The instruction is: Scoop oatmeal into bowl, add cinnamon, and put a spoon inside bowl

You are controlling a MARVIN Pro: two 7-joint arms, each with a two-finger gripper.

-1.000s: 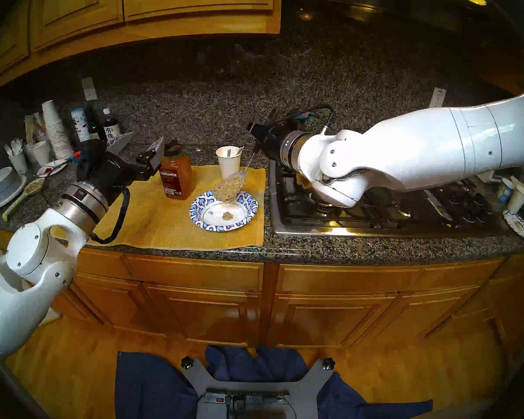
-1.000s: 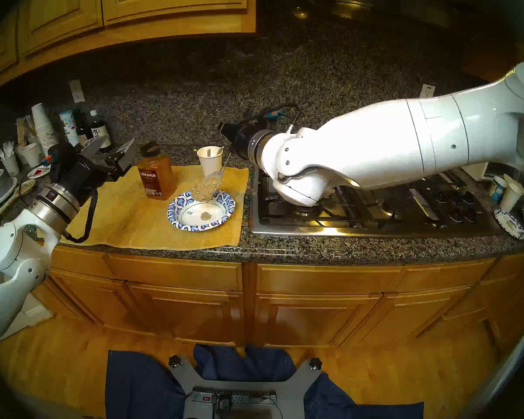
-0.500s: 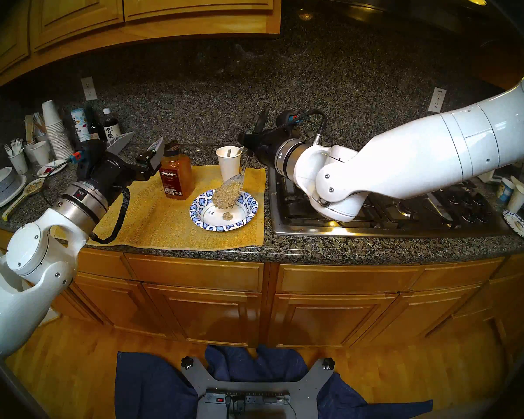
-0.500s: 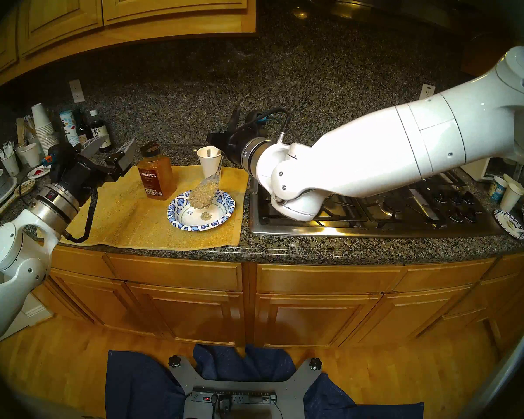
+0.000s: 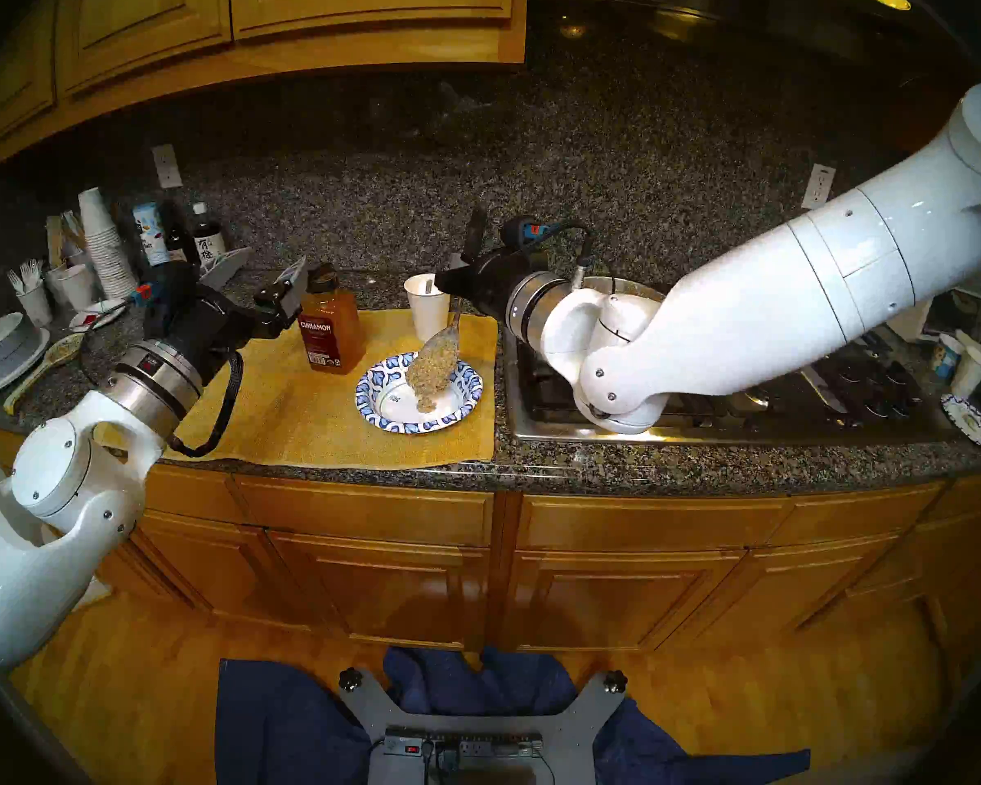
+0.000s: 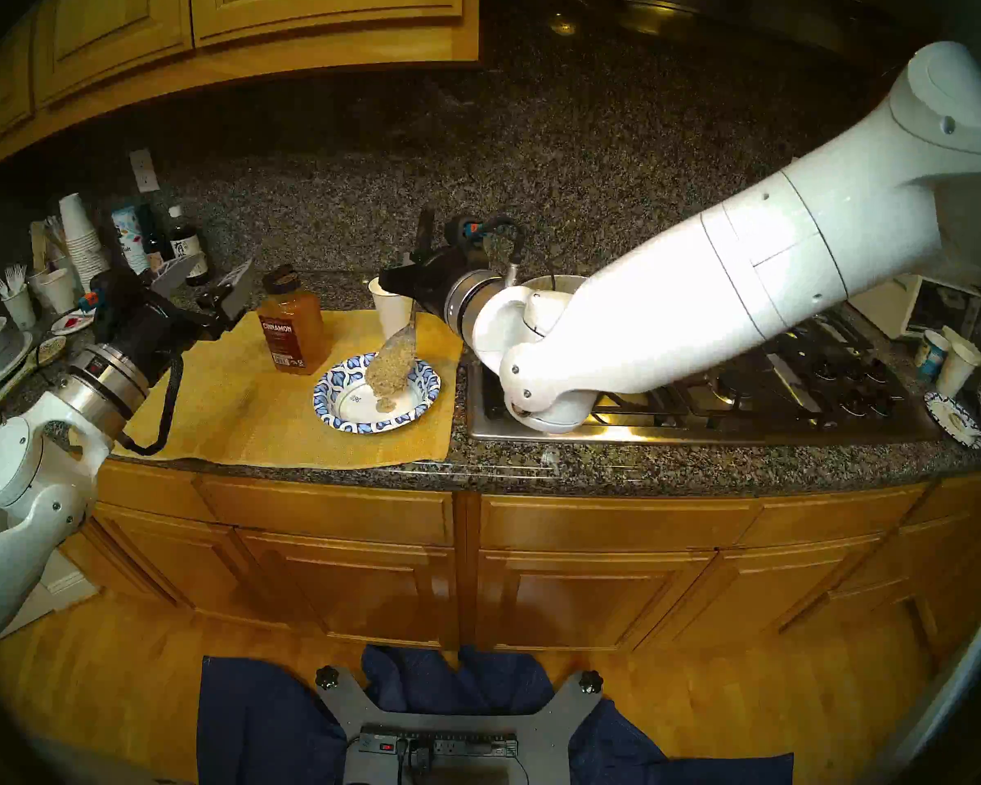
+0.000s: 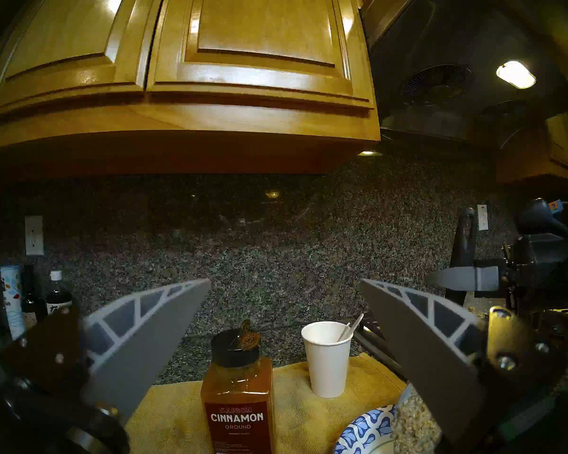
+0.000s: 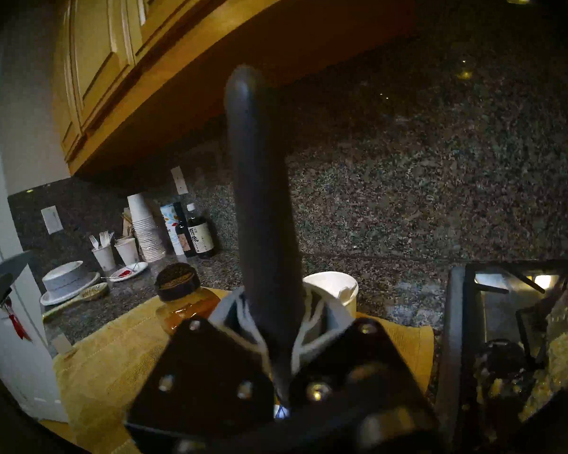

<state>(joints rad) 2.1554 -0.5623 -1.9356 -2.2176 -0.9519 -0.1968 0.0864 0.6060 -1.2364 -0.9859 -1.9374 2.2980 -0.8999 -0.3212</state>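
Note:
The blue-and-white leaf-rim paper bowl [image 5: 368,396] [image 6: 324,396] sits on a yellow cloth. My right gripper [image 5: 455,285] [image 6: 399,282] [image 8: 269,329] is shut on the dark handle of a metal serving spoon [image 5: 437,336], tipped steeply over the bowl. Oatmeal [image 5: 431,364] [image 6: 389,367] hangs off it in a clump and reaches a small lump in the bowl's centre. The cinnamon bottle [image 5: 329,333] [image 7: 236,394] stands left of the bowl. My left gripper [image 5: 276,257] [image 7: 284,281] is open and empty, just left of the bottle. The white plastic spoon [image 7: 351,327] stands in a paper cup [image 5: 429,311].
A metal pot [image 5: 618,285] holding more oatmeal [image 8: 564,355] sits on the stovetop [image 5: 760,410] behind my right arm. Stacked paper cups [image 5: 100,240], sauce bottles [image 5: 208,240], grey bowls [image 5: 7,347] and a cup of forks [image 5: 29,296] crowd the left counter. Cabinets hang overhead.
My right arm has swung left and its wrist has rolled, tipping the serving spoon steeper. The oatmeal still clings to the spoon, its lower end now down at the small lump in the bowl. The left arm has not moved.

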